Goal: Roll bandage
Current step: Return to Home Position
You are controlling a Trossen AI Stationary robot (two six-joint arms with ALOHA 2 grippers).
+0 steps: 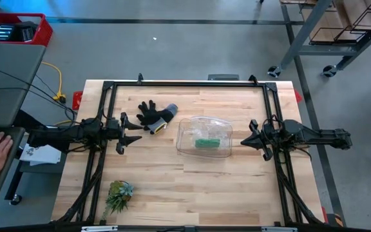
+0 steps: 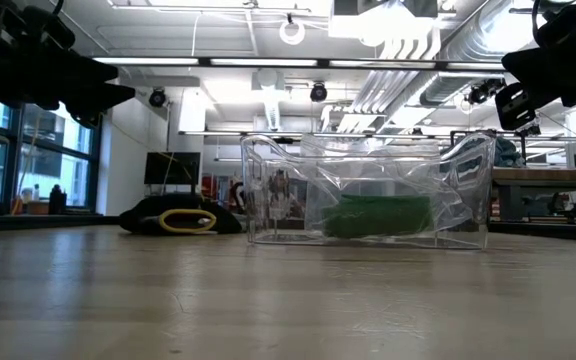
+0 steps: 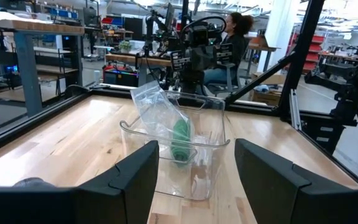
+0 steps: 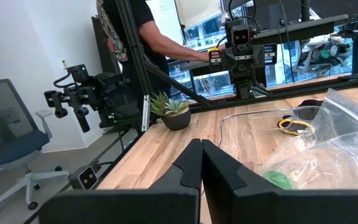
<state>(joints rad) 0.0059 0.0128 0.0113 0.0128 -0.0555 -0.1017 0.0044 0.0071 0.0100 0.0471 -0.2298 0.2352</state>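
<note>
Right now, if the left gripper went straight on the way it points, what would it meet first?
Most likely the left gripper passes above the transparent bin and meets the right gripper; the glove lies just beside that line.

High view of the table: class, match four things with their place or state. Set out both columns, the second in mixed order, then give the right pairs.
Column one:
1 bandage
2 glove
3 plant tuft
4 right tool

Column two:
A shut, holding nothing
B bagged, inside the clear bin
C alone near a corner of the table, on the side of the left tool
D lying on bare wood, outside the bin

Pairs: 1-B, 2-D, 3-C, 4-A
</note>
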